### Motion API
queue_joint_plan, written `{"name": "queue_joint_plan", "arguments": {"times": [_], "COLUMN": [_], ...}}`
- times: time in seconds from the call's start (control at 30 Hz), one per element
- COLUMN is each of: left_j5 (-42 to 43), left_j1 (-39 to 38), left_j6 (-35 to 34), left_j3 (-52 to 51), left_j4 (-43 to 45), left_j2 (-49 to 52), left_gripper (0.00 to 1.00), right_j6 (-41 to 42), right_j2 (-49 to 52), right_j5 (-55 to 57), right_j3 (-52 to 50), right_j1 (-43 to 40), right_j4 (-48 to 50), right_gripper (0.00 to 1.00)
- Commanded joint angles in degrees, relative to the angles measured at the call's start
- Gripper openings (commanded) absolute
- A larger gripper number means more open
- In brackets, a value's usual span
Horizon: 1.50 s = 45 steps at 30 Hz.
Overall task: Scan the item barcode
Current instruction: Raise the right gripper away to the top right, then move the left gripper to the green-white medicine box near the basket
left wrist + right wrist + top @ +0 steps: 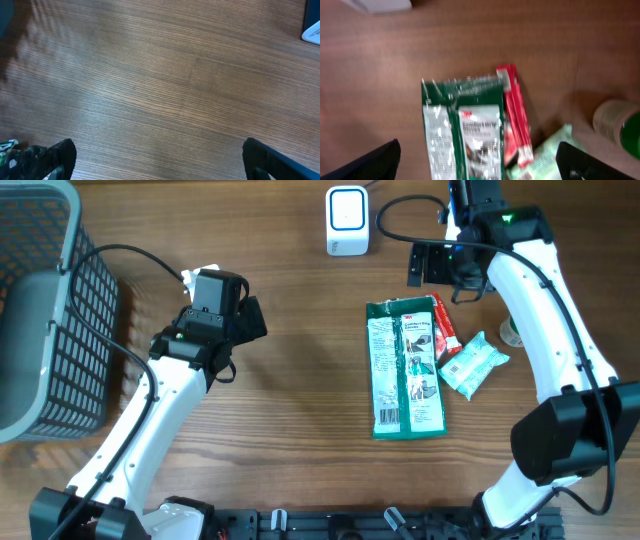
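A grey mesh basket (40,310) sits at the far left edge of the table (300,380). Just right of it, the left claw (157,150) hangs over bare wood with its 2 fingers spread wide and nothing between them.

At the top centre stands the white scanner (347,220), with a blue-rimmed window and no writing that can be read. Below and to its right lies the green package (405,370), flat and lengthwise. Its white label reads "Comfort Grip Gloves", blurred in the right wrist view, and a striped block that looks like a barcode sits near its lower left corner.

A red packet (443,325) touches the package's right edge, and a pale green pouch (475,363) lies just beside that; their print is too small to read.

The right claw (428,265) hovers above the package's top end, jaws wide apart and holding nothing. A round container (615,120) is partly hidden by the right arm, so its contents cannot be told.
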Motion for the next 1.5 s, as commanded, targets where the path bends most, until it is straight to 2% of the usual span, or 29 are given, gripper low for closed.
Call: {"name": "queue_joint_plan", "arguments": {"times": [0.0,0.3,0.63,0.83,1.1,1.17,1.27,1.47], "left_j5": [-0.7,-0.7,-0.7,-0.7,-0.6,-1.0,-1.4,-0.1], "left_j1": [0.3,0.3,0.3,0.3,0.3,0.6,3.6,12.4], "left_j6": [0.6,0.6,0.4,0.2,0.2,-0.2,-3.5,-4.3], "left_j3": [0.4,0.4,0.4,0.4,0.4,0.4,0.4,0.4], "left_j4": [0.2,0.2,0.3,8.0,8.3,7.5,4.7,-2.5], "left_j2": [0.0,0.0,0.0,0.1,0.1,0.1,0.5,2.4], "left_gripper": [1.00,1.00,1.00,1.00,1.00,0.91,0.91,0.91], "right_j6": [0.1,0.1,0.1,0.1,0.1,0.1,0.1,0.1], "right_j2": [-0.3,-0.3,-0.3,-0.3,-0.3,-0.3,-0.3,-0.3], "right_j5": [1.0,1.0,1.0,1.0,1.0,1.0,1.0,1.0], "right_j3": [0.6,0.6,0.6,0.6,0.6,0.6,0.6,0.6], "right_j1": [0.0,0.0,0.0,0.0,0.0,0.0,0.0,0.0], "right_j4": [3.8,11.5,11.7,11.7,11.7,11.7,11.7,11.7], "right_gripper": [1.00,1.00,1.00,1.00,1.00,1.00,1.00,1.00]}}
